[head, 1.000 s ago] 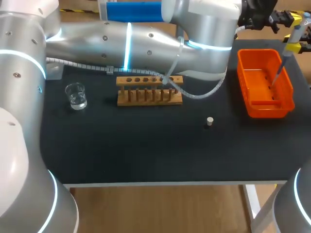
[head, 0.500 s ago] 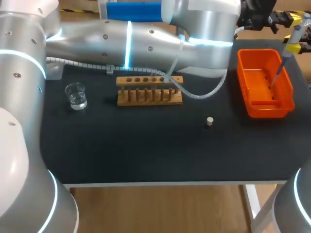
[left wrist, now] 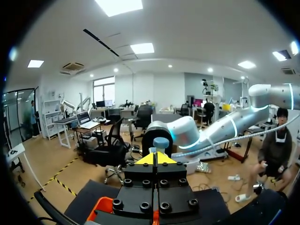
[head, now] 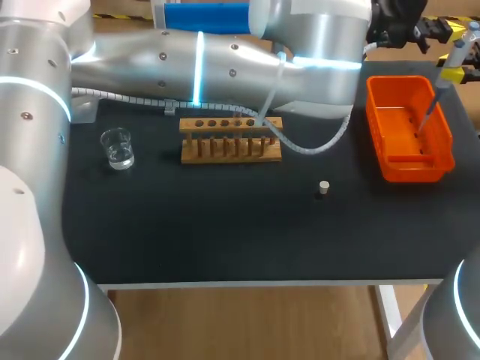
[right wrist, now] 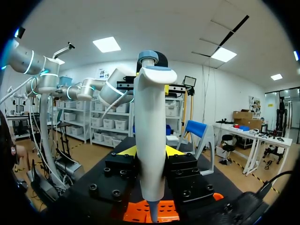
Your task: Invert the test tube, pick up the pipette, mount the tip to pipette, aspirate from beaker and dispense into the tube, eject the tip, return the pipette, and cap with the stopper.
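Note:
My right gripper (right wrist: 150, 152) is shut on the white pipette (right wrist: 150, 140), which stands upright between its yellow fingertips. In the head view the pipette (head: 454, 64) hangs at the far right with its thin tip over the orange bin (head: 390, 161). My left arm reaches across the back of the table. Its gripper (left wrist: 155, 158) is shut and empty, with the pipette's grey-blue button (left wrist: 161, 142) just ahead of its tips. The wooden rack (head: 231, 140) stands mid-table, and a clear tube (head: 257, 126) seems to stand near its middle. The beaker (head: 117, 147) is at the left and the small stopper (head: 323, 187) lies alone.
The left arm's body and its looping cable (head: 315, 142) hang over the rack and the back of the table. The orange bin sits close to the table's right edge. Black tabletop (head: 210, 225) stretches in front of the rack.
The left arm's elbow and cable have shifted a trifle. The pipette and the right gripper hold their place over the bin.

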Action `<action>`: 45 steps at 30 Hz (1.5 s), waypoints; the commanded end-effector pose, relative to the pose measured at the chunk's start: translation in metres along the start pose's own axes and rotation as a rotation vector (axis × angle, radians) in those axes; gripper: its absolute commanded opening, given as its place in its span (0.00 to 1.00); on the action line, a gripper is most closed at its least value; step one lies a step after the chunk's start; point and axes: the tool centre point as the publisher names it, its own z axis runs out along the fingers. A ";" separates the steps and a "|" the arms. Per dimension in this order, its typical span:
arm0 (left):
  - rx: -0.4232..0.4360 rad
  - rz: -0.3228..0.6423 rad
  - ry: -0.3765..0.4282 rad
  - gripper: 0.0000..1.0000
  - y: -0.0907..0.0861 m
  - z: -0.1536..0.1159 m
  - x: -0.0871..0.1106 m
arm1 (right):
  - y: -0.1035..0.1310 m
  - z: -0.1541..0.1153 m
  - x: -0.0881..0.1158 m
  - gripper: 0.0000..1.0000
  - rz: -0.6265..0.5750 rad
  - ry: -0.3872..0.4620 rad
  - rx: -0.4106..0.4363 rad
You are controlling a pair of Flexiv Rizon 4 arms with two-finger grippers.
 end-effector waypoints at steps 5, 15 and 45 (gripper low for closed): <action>0.090 0.053 -0.021 0.00 0.023 0.010 0.008 | 0.013 0.001 -0.002 0.00 0.000 0.005 0.002; 0.110 0.100 -0.022 0.00 0.021 0.012 0.013 | 0.013 0.001 -0.002 0.00 0.000 0.005 0.002; 0.063 0.041 -0.005 0.00 0.050 0.016 0.018 | 0.013 0.001 -0.002 0.00 0.000 0.005 0.002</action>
